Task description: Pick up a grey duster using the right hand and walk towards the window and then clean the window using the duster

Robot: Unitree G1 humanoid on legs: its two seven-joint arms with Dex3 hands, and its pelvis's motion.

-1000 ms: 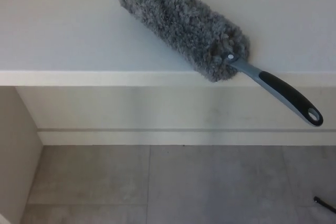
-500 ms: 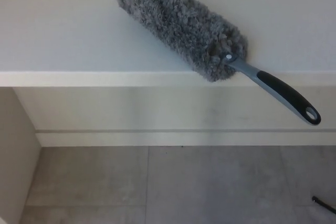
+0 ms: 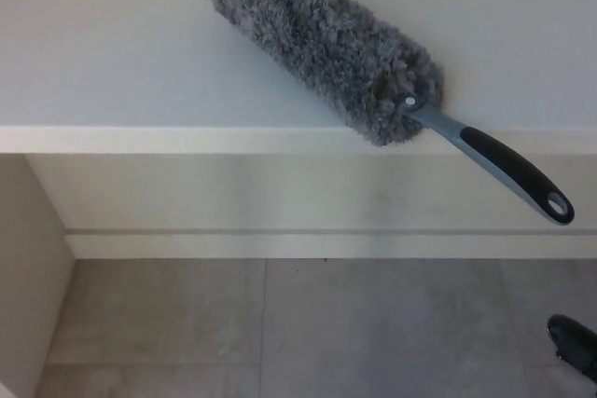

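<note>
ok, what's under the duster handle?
The duster head lies on the white ledge; the handle overhangs the edge, with wall panel and grey floor below. The ledge beneath the head is covered.

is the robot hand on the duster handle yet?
No. The duster lies untouched on the white ledge, its handle sticking out past the edge with nothing gripping it.

One grey duster (image 3: 322,44) with one black-gripped handle (image 3: 508,170), one white shelf (image 3: 112,72), one grey tiled floor (image 3: 280,333), one black robot hand (image 3: 574,342) partly in view at the lower right corner
</note>
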